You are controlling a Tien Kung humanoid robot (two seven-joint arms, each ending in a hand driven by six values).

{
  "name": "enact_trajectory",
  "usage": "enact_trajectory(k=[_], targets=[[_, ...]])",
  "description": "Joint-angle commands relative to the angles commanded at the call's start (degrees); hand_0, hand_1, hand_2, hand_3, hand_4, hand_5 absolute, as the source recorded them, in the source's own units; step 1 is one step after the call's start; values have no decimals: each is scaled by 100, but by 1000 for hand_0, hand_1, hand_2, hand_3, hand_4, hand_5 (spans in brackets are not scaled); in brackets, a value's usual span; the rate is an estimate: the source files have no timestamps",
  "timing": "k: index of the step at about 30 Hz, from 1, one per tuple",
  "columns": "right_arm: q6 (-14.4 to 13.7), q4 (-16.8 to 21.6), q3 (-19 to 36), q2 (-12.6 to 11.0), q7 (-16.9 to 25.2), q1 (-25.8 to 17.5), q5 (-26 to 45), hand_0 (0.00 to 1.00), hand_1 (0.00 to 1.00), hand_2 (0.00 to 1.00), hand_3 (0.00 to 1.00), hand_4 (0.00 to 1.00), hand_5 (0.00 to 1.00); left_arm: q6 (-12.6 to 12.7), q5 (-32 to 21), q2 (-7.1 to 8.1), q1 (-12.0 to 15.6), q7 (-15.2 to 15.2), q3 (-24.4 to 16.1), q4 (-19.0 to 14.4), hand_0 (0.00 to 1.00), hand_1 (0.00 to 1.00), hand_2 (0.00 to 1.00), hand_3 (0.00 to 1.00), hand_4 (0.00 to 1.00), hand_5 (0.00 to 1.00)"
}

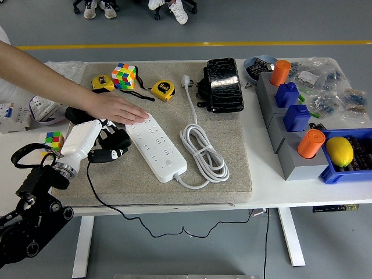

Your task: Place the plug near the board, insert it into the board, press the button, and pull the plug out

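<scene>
- One robot arm in view, the left; its hand [96, 141] is white-shelled with black fingers, over the left part of the mat [229, 168].
- The left hand's fingers are curled tight around one black plug [116, 148], which it holds just left of the board [156, 146], clear of the sockets.
- One black cable [99, 195] runs from the plug toward the near edge of the table [325, 195] and hangs below it.
- The board is one white strip lying diagonally on the mat, with one white cord [203, 152] coiled at its right (its own plug lies at the far end, near the bag).
- One person's hand [113, 108] lies flat, pressing the far end of the board; the arm comes in from the far left.
- Two cubes: one [124, 75] on the far side of the mat, one [53, 140] on the table at the left.
- Two yellow tapes [163, 90] at the far side of the mat.
- One black bag [222, 84] at the far side, centre.
- On the right: two orange cylinders [311, 143], two blue blocks [296, 117] and one lemon [339, 151] in a blue bin.
</scene>
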Motion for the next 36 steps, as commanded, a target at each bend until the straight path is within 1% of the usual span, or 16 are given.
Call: enact_trajectory(k=[4, 5, 10, 11, 16, 17, 22, 23, 28, 30, 32, 34, 35, 36], targets=[[0, 2, -2, -3, -1, -4, -2, 549, 573, 523, 504, 816, 347, -69, -50, -22, -11, 1, -1, 143, 220, 294, 316, 473, 739, 142], [1, 1, -7, -4, -3, -5, -1, 549, 573, 523, 504, 815, 347, -110, -48, -28, -7, 14, -2, 178, 273, 404, 430, 514, 768, 241], [-1, -1, -7, -3, -5, -12, -1, 549, 573, 523, 504, 815, 347, -206, -71, -26, 26, 45, -11, 221, 273, 404, 430, 514, 768, 241], [0, -1, -7, -3, -5, -14, -2, 549, 573, 523, 504, 816, 347, -226, -68, -26, 30, 54, -18, 222, 336, 507, 491, 544, 911, 384], [3, -3, -15, -6, -6, -15, -1, 549, 573, 523, 504, 816, 347, -300, -49, -28, 57, 30, -84, 188, 336, 507, 491, 544, 911, 384], [4, -2, -13, -6, -5, -14, -1, 549, 572, 523, 504, 815, 347, -302, -43, -30, 63, 18, -95, 176, 445, 638, 607, 690, 998, 625], [6, -2, 8, -1, -4, -6, -7, 549, 572, 523, 504, 815, 347, -313, -23, -14, 108, -11, -156, 86, 445, 638, 607, 690, 998, 625], [6, 0, 14, -1, -4, -7, -12, 549, 573, 523, 503, 815, 347, -301, -35, -5, 127, -27, -180, 50, 472, 665, 638, 715, 998, 634], [7, -6, 8, 1, -4, -12, -3, 549, 573, 523, 503, 815, 347, -244, -82, 46, 225, -88, -311, -149, 472, 665, 638, 715, 998, 634], [6, -7, 15, 3, -5, -13, -6, 550, 573, 523, 503, 815, 346, -229, -142, 72, 264, -95, -369, -258, 458, 663, 634, 704, 998, 652], [7, -7, 17, 5, -5, -13, -8, 550, 573, 523, 503, 815, 346, -158, -257, 85, 297, -198, -424, -348, 458, 663, 634, 704, 998, 652], [8, -10, 12, 7, -7, -12, -4, 550, 573, 523, 503, 815, 346, -37, -578, 85, 340, -423, -496, -436, 458, 663, 634, 704, 998, 652], [9, -13, 6, 9, -8, -12, -1, 549, 573, 523, 504, 815, 346, 11, -803, 79, 359, -542, -524, -458, 396, 576, 571, 650, 998, 573], [9, -14, 2, 9, -9, -11, 2, 549, 573, 523, 504, 815, 346, 36, -1012, 74, 369, -613, -540, -465, 396, 576, 571, 650, 998, 573]])
